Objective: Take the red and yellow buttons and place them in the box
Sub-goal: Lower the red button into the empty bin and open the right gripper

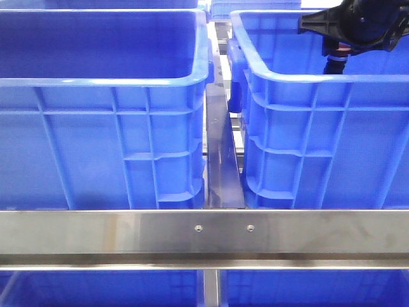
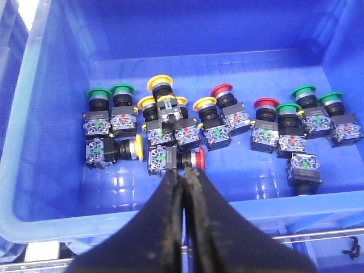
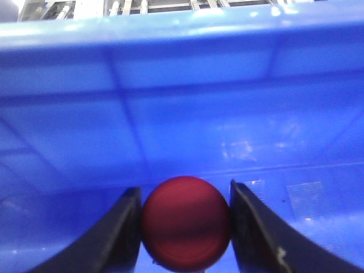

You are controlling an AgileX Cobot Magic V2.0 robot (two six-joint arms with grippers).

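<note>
Two blue crates side by side in front view: left crate (image 1: 102, 128), right crate (image 1: 319, 141), separated by a metal divider strip (image 1: 223, 160). Steel rail (image 1: 204, 238) across the foreground. Black right arm (image 1: 358, 25) reaching down into right crate at upper right; pincer itself visible above the rim. One button visible from this angle.

Left wrist view: left pincer (image 2: 185, 187) with both fingers pressed together, nothing between them, poised above a blue crate (image 2: 51, 85). Crate floor carrying a loose row of push-button switches with green, yellow and red caps on black and clear bodies. One red button (image 2: 196, 158) lying on its side just beyond the fingertips. One yellow button (image 2: 135, 147) lying on its side near it, toward the green-capped units. More yellow caps (image 2: 160, 83) and red caps (image 2: 222, 90) standing upright further back. Green caps (image 2: 98, 93) at both ends of the row.

Right wrist view: right pincer (image 3: 185, 224) clamped on a red domed cap (image 3: 186, 223), both fingers touching its sides. Blue crate wall (image 3: 182, 85) directly behind, crate floor below. Contact between cap and floor not determinable.
</note>
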